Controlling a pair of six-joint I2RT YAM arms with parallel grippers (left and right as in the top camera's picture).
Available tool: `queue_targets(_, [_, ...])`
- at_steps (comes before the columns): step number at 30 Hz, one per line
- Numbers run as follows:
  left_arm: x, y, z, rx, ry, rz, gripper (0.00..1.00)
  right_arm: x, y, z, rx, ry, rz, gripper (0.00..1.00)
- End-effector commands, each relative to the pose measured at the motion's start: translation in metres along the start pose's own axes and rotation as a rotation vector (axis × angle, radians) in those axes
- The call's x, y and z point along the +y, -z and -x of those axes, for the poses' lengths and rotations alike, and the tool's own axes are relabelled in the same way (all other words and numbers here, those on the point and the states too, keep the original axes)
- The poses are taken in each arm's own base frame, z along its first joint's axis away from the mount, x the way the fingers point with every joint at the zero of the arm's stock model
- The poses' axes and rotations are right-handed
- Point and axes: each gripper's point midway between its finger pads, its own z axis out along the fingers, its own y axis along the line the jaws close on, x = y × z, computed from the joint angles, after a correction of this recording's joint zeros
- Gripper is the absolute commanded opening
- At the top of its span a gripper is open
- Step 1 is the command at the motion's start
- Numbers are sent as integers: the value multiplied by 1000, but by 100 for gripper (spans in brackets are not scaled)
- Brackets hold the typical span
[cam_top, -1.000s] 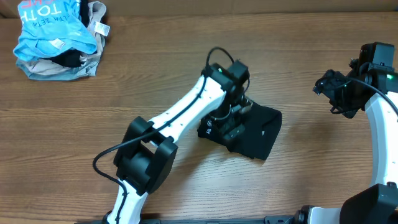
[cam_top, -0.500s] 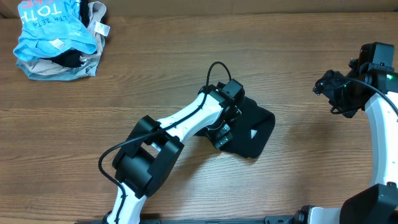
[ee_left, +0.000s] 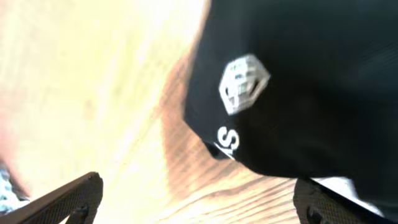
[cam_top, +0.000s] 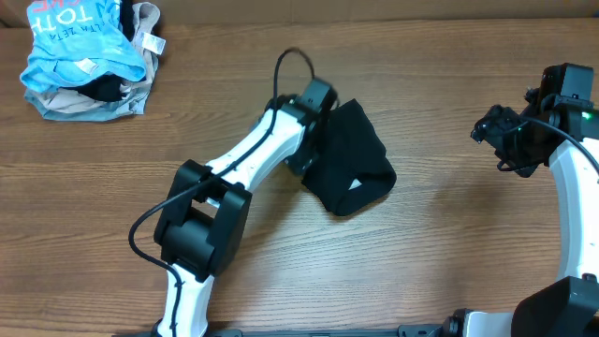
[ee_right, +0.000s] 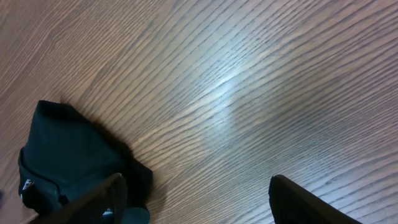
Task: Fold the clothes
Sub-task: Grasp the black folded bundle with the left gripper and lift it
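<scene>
Black T-shirt (cam_top: 356,159) bunched, left end effector (ee_left: 196,199) spread wide, right end effector (ee_right: 196,199) parted, empty

A garment heap (cam_top: 86,58) blocked the tabletop's (cam_top: 449,103) far-left corner. The left arm (cam_top: 248,164) and black T-shirt (cam_top: 354,164) crossed its middle; rightward lay bare wood.

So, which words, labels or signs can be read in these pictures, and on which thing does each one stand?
"TOT": large white letters on the light-blue garment; the rest is hidden.
Smaller white line beside it: too small to read.
"S": white letter under a white emblem on the black T-shirt; it is blurred, and the letters after it are folded out of sight.
White tag on the beige garment: too small to read.
</scene>
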Motion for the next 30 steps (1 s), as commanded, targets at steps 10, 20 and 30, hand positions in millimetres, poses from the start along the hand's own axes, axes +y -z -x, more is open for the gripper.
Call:
queue_targets(10, [-111,83,41,-146,-211,-307,100,3,1,4,-11,11,11,77])
queue_targets(20, [-165,68,35,-162,-271,-323,100,4,1,5,-17,12,14,77])
queue_targets(30, [-171,29,41,-244,-290,-257,100,4,1,5,-17,12,13,77])
